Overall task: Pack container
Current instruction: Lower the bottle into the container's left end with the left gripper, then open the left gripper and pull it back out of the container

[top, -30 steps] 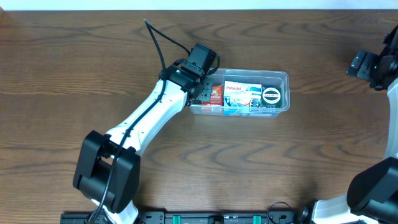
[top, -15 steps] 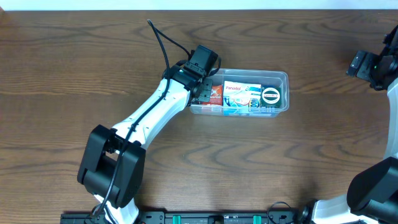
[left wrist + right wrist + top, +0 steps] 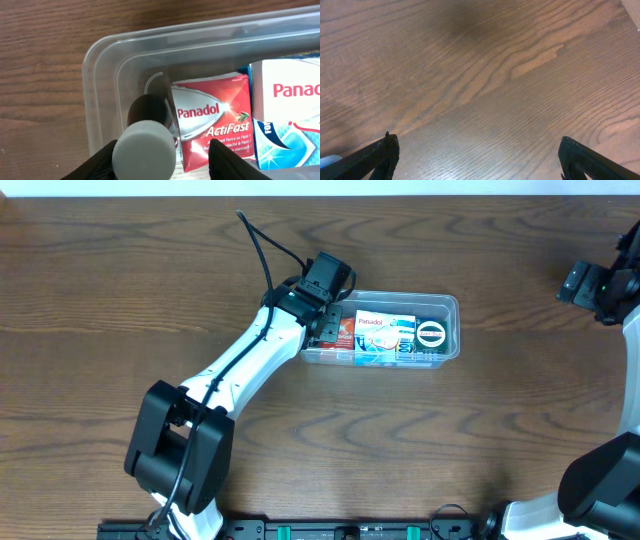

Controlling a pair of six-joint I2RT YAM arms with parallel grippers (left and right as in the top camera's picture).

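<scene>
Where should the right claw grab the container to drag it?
Probably its right end wall, from above, one finger inside and one outside: the container has a thin upright rim, and the left claw crowds the other end.

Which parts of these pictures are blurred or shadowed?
Left wrist: the grey cap near the lens is soft, the red Panadol box reads clearly. Right wrist: a dark shadow patch on the table near the top. Overhead: even light.

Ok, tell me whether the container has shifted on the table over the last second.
Yes. Judged against the table's wood grain, the container has slid slightly to the left in the overhead view.
</scene>
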